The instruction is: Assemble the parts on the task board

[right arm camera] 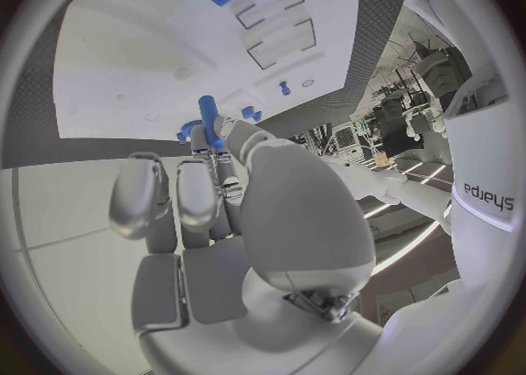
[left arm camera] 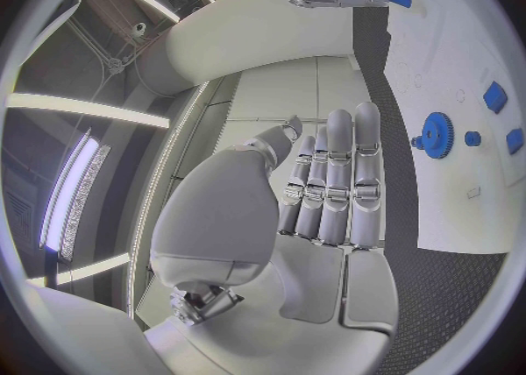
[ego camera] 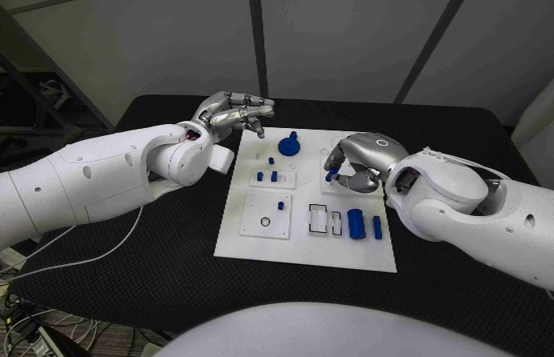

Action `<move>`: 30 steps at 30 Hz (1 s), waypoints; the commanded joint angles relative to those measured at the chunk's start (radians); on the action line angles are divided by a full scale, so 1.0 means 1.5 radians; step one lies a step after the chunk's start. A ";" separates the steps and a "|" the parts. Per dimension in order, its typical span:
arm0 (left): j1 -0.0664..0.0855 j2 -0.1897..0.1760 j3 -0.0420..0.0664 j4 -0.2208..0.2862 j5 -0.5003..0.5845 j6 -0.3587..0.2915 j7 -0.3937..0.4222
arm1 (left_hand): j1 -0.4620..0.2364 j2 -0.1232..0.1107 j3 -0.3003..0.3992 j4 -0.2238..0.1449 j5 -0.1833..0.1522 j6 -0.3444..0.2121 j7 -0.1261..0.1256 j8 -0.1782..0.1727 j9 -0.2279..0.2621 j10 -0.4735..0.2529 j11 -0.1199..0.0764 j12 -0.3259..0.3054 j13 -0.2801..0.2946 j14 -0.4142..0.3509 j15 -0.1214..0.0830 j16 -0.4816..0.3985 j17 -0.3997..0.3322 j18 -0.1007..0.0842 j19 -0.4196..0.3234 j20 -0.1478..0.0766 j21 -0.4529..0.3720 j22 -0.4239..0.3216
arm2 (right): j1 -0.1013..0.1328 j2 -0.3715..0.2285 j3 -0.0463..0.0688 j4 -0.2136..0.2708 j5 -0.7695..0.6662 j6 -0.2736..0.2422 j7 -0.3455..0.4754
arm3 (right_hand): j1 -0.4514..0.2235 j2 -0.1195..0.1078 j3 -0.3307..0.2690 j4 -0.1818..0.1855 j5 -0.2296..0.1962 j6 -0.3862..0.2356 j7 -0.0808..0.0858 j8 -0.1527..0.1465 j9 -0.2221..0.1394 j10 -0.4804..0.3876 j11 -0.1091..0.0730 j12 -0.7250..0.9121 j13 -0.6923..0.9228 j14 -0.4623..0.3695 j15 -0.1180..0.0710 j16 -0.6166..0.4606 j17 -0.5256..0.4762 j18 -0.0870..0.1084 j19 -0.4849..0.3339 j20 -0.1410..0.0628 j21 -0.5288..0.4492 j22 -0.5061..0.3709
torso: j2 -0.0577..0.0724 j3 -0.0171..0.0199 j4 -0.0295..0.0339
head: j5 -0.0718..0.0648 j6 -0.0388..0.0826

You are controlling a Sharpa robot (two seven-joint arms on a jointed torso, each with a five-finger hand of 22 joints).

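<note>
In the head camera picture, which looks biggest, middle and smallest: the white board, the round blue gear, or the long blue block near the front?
1. White rectangular task board, by far the largest.
2. Round blue gear and long blue block: these look about alike, and the block lies nearer the camera, so I would not rank them.

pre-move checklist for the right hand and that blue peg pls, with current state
1. Right hand holds the blue peg: ok, pinched at the fingers.
2. Peg over the task board: ok.
3. Peg lined up with a slot: cannot tell, the hand covers the spot.
4. Left hand clear of the right hand: ok, at the board's far left corner, holding nothing.
5. Blue gear seated on the board: ok, apart from both hands.
</note>
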 commanded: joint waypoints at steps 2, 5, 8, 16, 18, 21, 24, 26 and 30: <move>0.001 0.002 0.001 0.000 0.001 0.006 0.005 | -0.001 0.006 -0.003 -0.002 0.001 0.001 0.005 0.003 -0.001 -0.003 0.000 0.003 -0.001 -0.005 0.001 -0.004 -0.001 -0.003 -0.003 0.000 -0.003 -0.001 | 0.001 0.006 0.002 0.021 0.010 -0.038 0.007 | 0.008 -0.001 0.003 -0.002 0.003 0.003 0.000 0.001 -0.001 0.013 -0.009 0.000 0.001 0.019 -0.003 0.004 0.001 -0.004 0.005 0.000 0.003 0.001 | 0.001 -0.0003 0.0009 | 0.002 -0.001; 0.001 0.003 0.001 -0.001 0.001 0.006 0.005 | -0.001 0.006 -0.003 -0.002 0.001 0.001 0.005 0.003 -0.001 -0.003 0.000 0.003 -0.001 -0.005 0.001 -0.004 -0.001 -0.003 -0.003 0.000 -0.003 -0.001 | 0.001 0.022 0.003 0.025 0.020 -0.038 0.015 | 0.008 -0.002 0.004 -0.003 0.004 0.003 0.001 0.001 -0.001 0.013 -0.009 -0.001 0.001 0.019 -0.003 0.004 0.000 -0.004 0.006 0.000 0.003 0.002 | 0.001 -0.0004 0.0016 | 0.004 -0.002; 0.001 0.005 0.001 -0.001 0.001 0.006 0.005 | -0.001 0.006 -0.003 -0.002 0.001 0.001 0.005 0.003 -0.001 -0.003 0.000 0.003 -0.001 -0.005 0.001 -0.004 -0.001 -0.003 -0.003 0.000 -0.003 -0.001 | 0.001 0.054 0.001 0.022 0.026 -0.040 0.029 | 0.007 -0.002 0.005 -0.003 0.005 0.004 0.001 0.001 -0.001 0.013 -0.008 -0.001 0.002 0.019 -0.002 0.004 0.000 -0.004 0.005 0.000 0.003 0.002 | 0.002 -0.0002 0.0027 | 0.006 -0.003; 0.001 0.008 0.001 -0.002 0.001 0.005 0.005 | -0.001 0.006 -0.003 -0.002 0.001 0.001 0.005 0.003 -0.001 -0.003 0.000 0.003 -0.001 -0.005 0.001 -0.004 -0.001 -0.003 -0.003 0.000 -0.003 -0.001 | -0.001 0.109 -0.024 0.012 0.030 -0.042 0.055 | 0.006 -0.002 0.007 -0.004 0.006 0.003 0.002 0.000 -0.001 0.012 -0.007 -0.003 0.002 0.019 -0.002 0.004 0.000 -0.004 0.005 0.001 0.003 0.002 | 0.002 -0.0005 0.0016 | 0.014 -0.008; 0.001 0.008 0.001 -0.002 0.001 0.005 0.005 | -0.001 0.006 -0.003 -0.002 0.001 0.001 0.005 0.003 -0.001 -0.003 0.000 0.003 -0.001 -0.005 0.001 -0.004 -0.001 -0.003 -0.003 0.000 -0.003 -0.001 | -0.002 0.121 -0.031 0.007 0.030 -0.041 0.061 | 0.006 -0.002 0.007 -0.004 0.007 0.003 0.003 0.000 -0.001 0.012 -0.007 -0.003 0.002 0.019 -0.002 0.004 0.000 -0.004 0.005 0.001 0.003 0.001 | 0.002 -0.0006 0.0017 | 0.014 -0.008; 0.001 0.009 0.001 -0.003 0.001 0.004 0.005 | -0.001 0.006 -0.003 -0.002 0.001 0.001 0.005 0.003 -0.001 -0.003 0.000 0.003 -0.001 -0.005 0.001 -0.004 -0.001 -0.003 -0.003 0.000 -0.003 -0.001 | -0.004 0.136 -0.043 -0.003 0.031 -0.037 0.069 | 0.005 -0.003 0.007 -0.004 0.007 0.003 0.003 -0.001 -0.001 0.012 -0.007 -0.004 0.002 0.019 -0.001 0.004 0.000 -0.004 0.005 0.001 0.003 0.001 | 0.002 -0.0005 0.0000 | 0.019 -0.009; 0.001 0.010 0.001 -0.003 0.001 0.005 0.005 | -0.001 0.006 -0.003 -0.002 0.001 0.001 0.005 0.003 -0.001 -0.003 0.000 0.003 -0.001 -0.005 0.001 -0.004 -0.001 -0.003 -0.003 0.000 -0.003 -0.001 | -0.006 0.148 -0.054 -0.011 0.031 -0.032 0.075 | 0.005 -0.003 0.007 -0.004 0.007 0.003 0.003 -0.001 -0.001 0.012 -0.007 -0.004 0.002 0.019 -0.001 0.004 -0.001 -0.004 0.005 0.001 0.002 0.001 | 0.002 -0.0001 0.0005 | 0.021 -0.011; 0.001 0.011 0.001 -0.003 0.001 0.005 0.005 | -0.001 0.006 -0.003 -0.002 0.001 0.001 0.005 0.003 -0.001 -0.003 0.000 0.003 -0.001 -0.005 0.001 -0.004 -0.001 -0.003 -0.003 0.000 -0.003 -0.001 | -0.007 0.154 -0.061 -0.017 0.032 -0.030 0.078 | 0.005 -0.003 0.008 -0.004 0.007 0.003 0.003 -0.001 -0.001 0.011 -0.007 -0.004 0.002 0.018 -0.001 0.004 -0.001 -0.004 0.004 0.001 0.002 0.000 | 0.002 -0.0001 0.0003 | 0.021 -0.011; 0.001 0.012 0.001 -0.003 0.001 0.005 0.005 | -0.001 0.006 -0.003 -0.002 0.001 0.001 0.005 0.003 -0.001 -0.003 0.000 0.003 -0.001 -0.005 0.001 -0.004 -0.001 -0.003 -0.003 0.000 -0.003 -0.001 | -0.008 0.163 -0.076 -0.027 0.032 -0.026 0.082 | 0.005 -0.003 0.008 -0.004 0.008 0.003 0.003 -0.001 -0.001 0.011 -0.007 -0.004 0.002 0.018 -0.001 0.003 -0.002 -0.004 0.004 0.001 0.002 0.000 | 0.001 -0.0001 0.0005 | 0.023 -0.013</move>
